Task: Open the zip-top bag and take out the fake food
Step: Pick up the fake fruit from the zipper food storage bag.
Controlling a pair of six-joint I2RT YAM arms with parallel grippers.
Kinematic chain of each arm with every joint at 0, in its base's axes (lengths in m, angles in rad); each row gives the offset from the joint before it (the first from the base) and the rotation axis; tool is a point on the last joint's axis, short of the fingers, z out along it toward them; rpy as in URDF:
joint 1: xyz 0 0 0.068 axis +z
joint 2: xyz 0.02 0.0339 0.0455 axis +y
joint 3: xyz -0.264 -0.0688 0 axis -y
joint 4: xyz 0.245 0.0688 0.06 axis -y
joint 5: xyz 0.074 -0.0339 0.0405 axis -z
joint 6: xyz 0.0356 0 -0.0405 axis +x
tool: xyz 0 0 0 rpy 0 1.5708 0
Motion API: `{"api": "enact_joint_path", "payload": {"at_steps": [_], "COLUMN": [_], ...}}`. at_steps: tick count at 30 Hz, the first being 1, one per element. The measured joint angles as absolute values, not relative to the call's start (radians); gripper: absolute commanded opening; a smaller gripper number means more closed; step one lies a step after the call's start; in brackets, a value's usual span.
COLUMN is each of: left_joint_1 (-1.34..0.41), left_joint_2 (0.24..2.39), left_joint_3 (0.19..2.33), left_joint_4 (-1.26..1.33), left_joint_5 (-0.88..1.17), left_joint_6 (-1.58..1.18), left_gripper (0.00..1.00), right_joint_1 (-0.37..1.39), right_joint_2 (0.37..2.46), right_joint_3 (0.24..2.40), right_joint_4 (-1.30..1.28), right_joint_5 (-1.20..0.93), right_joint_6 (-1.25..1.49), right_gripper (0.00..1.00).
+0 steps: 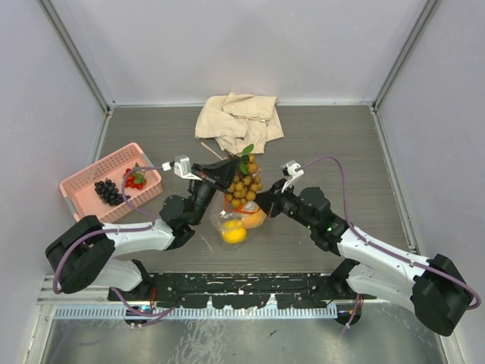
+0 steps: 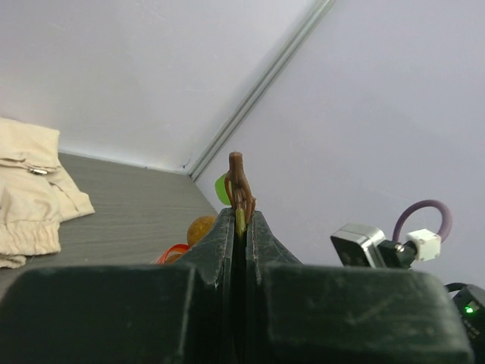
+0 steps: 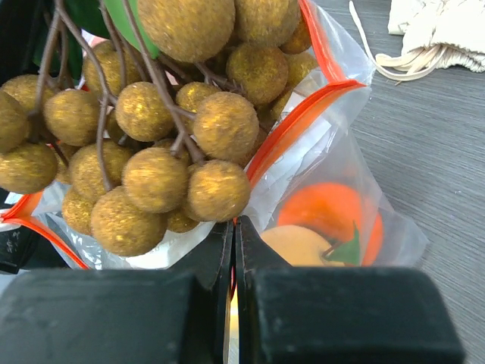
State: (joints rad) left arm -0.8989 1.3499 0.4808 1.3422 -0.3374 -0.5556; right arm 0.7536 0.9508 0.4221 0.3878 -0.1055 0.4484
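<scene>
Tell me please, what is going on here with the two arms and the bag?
The two arms are emptying the zip-top bag, which is already open. The left gripper has its jaws shut on the stem of the berry cluster, which is partly out of the bag's mouth. The right gripper pinches the bag's edge. An orange fruit lies inside the bag. The dark grapes lie in the pink basket.

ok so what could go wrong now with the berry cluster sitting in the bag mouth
The left tool pinches only the thin stem of the berry cluster, so the cluster could slip or swing. The cluster fills the mouth of the zip-top bag; berries may snag the zip strip and drag the bag, though the right tool grips its edge. If the bag tips, the orange fruits inside could roll out.
</scene>
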Motion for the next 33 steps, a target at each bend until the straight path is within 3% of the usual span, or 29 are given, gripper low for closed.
{"api": "enact_joint_path", "payload": {"at_steps": [18,33], "left_joint_1": [-0.898,-0.898], "left_joint_2": [1.31,1.311], "left_joint_3": [0.45,0.463], "left_joint_4": [1.339,1.339], "left_joint_5": [-0.474,-0.463], "left_joint_6": [-0.867,-1.176], "left_gripper": [0.0,0.0], "right_joint_1": [0.757,0.757], "right_joint_2": [1.008,0.95], "right_joint_3": [0.423,0.407], "right_joint_4": [0.459,0.479], "right_joint_5": [-0.079,-0.03], "right_joint_6": [0.479,0.489], "right_gripper": [0.01,0.01]}}
